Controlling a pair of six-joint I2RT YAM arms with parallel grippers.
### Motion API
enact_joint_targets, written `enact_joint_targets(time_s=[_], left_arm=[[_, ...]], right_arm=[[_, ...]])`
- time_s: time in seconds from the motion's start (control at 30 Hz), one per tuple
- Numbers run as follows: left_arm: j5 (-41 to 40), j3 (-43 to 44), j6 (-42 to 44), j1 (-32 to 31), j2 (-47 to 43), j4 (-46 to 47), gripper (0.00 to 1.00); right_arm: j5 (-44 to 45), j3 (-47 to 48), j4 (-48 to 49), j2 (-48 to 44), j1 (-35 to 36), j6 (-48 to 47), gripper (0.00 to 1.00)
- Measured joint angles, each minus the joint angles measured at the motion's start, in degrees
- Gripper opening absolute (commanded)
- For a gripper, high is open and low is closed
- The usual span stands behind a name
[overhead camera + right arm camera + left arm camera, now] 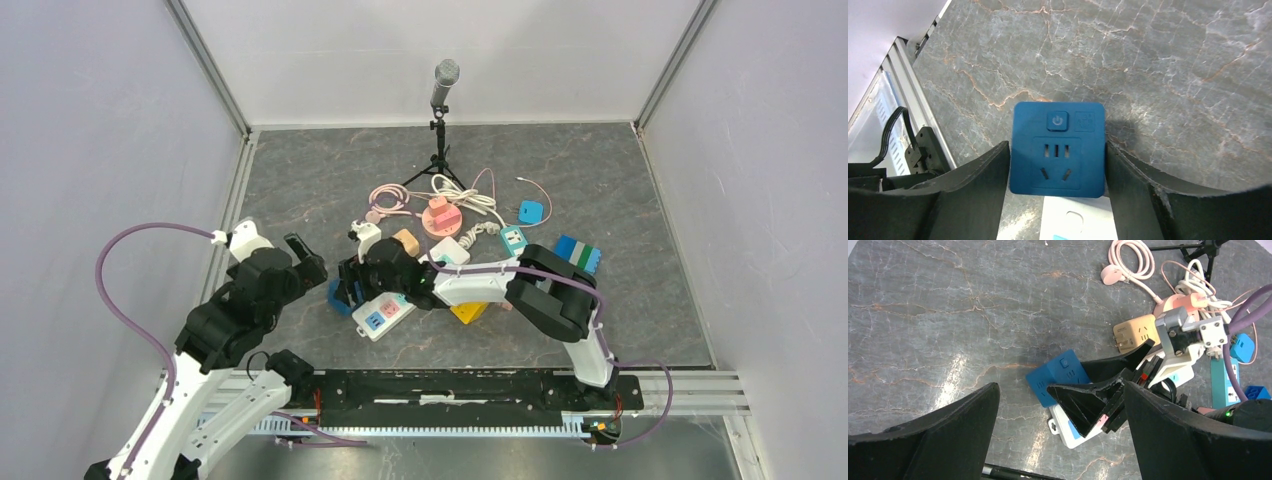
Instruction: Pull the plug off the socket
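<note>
Right end effector (1057, 148): opening around blue plug (1057, 165), fingers beside both side faces. Plug at left end of white power strip (384, 315), touching it, at left edge of adapter pile, mid tabletop (300, 180). Seated or free: cannot tell. Left end effector (308, 258): spread wide, holding nothing, hovering just left of plug.
</note>
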Motion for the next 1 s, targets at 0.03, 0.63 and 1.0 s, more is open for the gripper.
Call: enact_joint_targets(time_s=[0.03,0.63,1.0], left_arm=[[0.17,-0.04,0.0,0.0,0.0,0.0,1.0],[2.91,2.71,3.06,0.0,-0.42,0.76,1.0],[9.92,-0.96,2.97,0.0,-1.36,4.15,1.0]], right_arm=[[0.26,0.0,0.0,0.0,-0.22,-0.04,0.8],[13.68,0.74,-9.09,-18.1,-4.33,-12.09,0.9],[28.2,-0.31,-24.55,-23.04,-18.71,-7.06,0.75]])
